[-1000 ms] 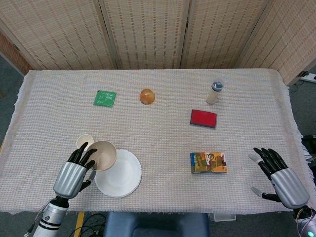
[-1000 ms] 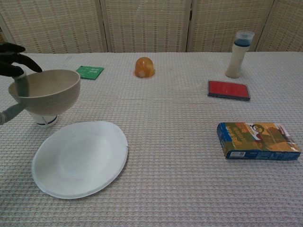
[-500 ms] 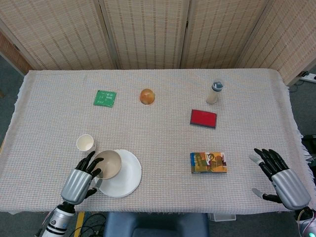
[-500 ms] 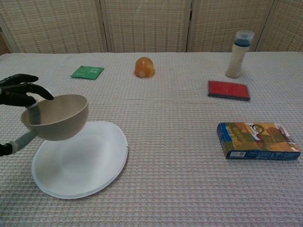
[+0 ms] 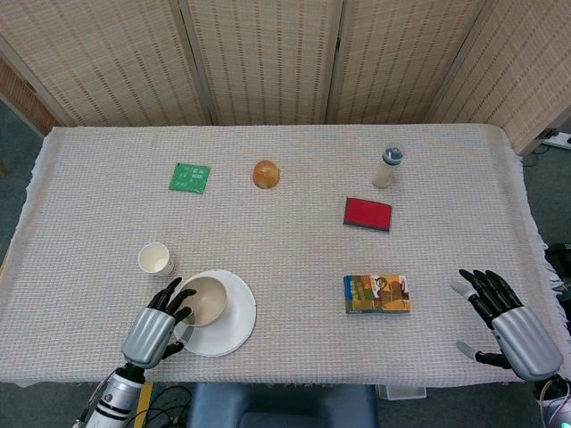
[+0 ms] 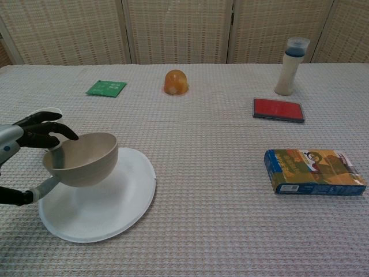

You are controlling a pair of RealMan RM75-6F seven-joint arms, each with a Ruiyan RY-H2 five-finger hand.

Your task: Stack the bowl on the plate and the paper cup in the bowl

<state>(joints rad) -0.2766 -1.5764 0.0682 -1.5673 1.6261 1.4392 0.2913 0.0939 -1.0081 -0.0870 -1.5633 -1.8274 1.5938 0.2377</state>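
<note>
Fingers (image 6: 55,131) of the left hand (image 5: 153,330) hook over the near-left rim of the bowl (image 6: 82,158), with the thumb reaching in underneath, so that hand is gripping the bowl. It holds the bowl over the left part of the plate (image 6: 124,199), tilted a little; whether the base touches the plate I cannot tell. Just beyond those fingers, away from the robot, the paper cup (image 5: 156,259) stands upright on the table (image 5: 285,232), apart from the plate's edge.

Off to the far right, the right hand (image 5: 513,328) hovers near the table's front corner with its fingers (image 5: 483,287) spread and nothing in them. Between the two hands, closer to the right one, lies a printed box (image 5: 376,293). Farther back from it sit a red flat case (image 5: 367,213) and a bottle (image 5: 387,166). Well beyond the left fingers lie a green packet (image 5: 189,177) and an orange round object (image 5: 266,174).
</note>
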